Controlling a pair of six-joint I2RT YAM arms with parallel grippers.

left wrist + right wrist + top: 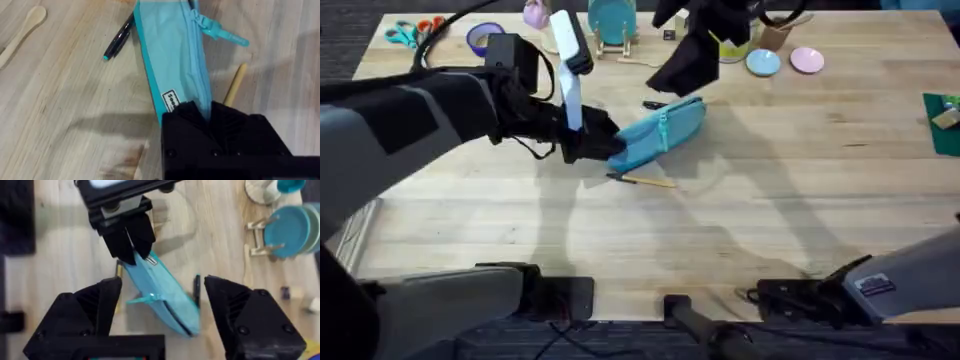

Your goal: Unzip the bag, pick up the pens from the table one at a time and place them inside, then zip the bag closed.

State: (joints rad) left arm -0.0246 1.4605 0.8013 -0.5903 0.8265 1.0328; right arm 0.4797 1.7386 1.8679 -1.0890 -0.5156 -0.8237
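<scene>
Teal-blue bag [663, 133] lying on the light-wood bench [770, 220] near its middle, long axis running diagonally: one end points toward the lower left of the overhead view, the other toward the upper right and the far edge. The zipper [196, 45] runs along the same axis, and its teal pull tab [225, 35] trails off sideways onto the wood.

Left gripper [598, 143] at the bag's lower-left end, clenched on the fabric beside a small black-and-white label [171, 101]; seen from the right wrist camera, its two black fingers [131, 244] pinch that end of the bag.

Right gripper [162, 312] above the bag (over its far end in the overhead view), jaws spread wide and grasping nothing, with the bag visible between them.

Black pen [119, 37] lying on the bench just beside the bag's far long edge, at a clear angle to it, teal tip pointing away from the zipper side. Yellow pen [645, 180] on the near side of the bag, close to the left gripper, lying almost across the overhead view; whether it touches the bag cannot be told.

Pale wooden spoon [20, 32] apart from the bag.
</scene>
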